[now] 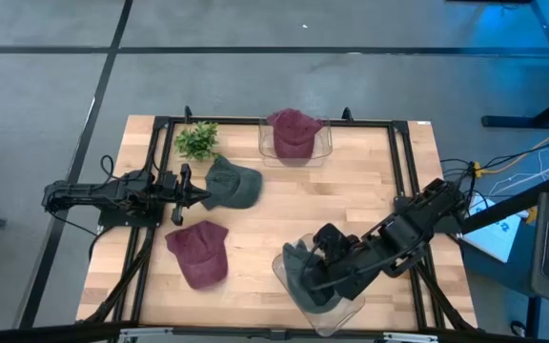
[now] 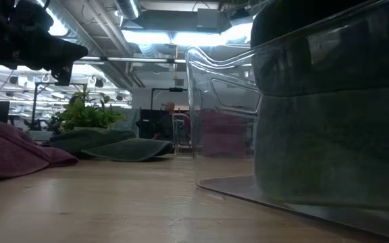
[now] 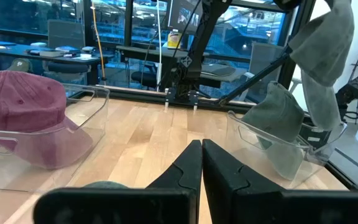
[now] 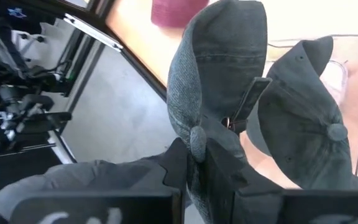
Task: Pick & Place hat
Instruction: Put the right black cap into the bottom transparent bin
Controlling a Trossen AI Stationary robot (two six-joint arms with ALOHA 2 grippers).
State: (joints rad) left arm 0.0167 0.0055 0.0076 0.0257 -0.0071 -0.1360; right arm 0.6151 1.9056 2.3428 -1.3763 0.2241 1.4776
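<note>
Three grey-green caps and two maroon ones are in play. My right gripper (image 4: 197, 163) is shut on one green cap (image 4: 219, 74) above the near clear bin (image 1: 298, 295), where a second green cap (image 4: 309, 118) lies. Another green cap (image 1: 232, 183) rests flat on the table, just right of my left gripper (image 1: 187, 191), which is shut (image 3: 201, 163) and touches nothing. One maroon cap (image 1: 198, 253) lies on the table closer to the near edge. The other maroon cap (image 1: 294, 133) sits in the far clear bin (image 1: 324, 145). My right gripper pinches the green cap's crown fabric beside the top button (image 4: 196, 137) between its two fingers. The cap (image 3: 325, 56) is lifted off the table and hangs loose from the fingers over the near bin, its lower end down by the bin's rim (image 3: 344, 130).
A small green plant (image 1: 196, 140) stands at the far left of the table. A black frame (image 1: 227, 120) runs along the table's far and side edges. Bare wood lies between the two bins, around the table's middle (image 1: 303, 205).
</note>
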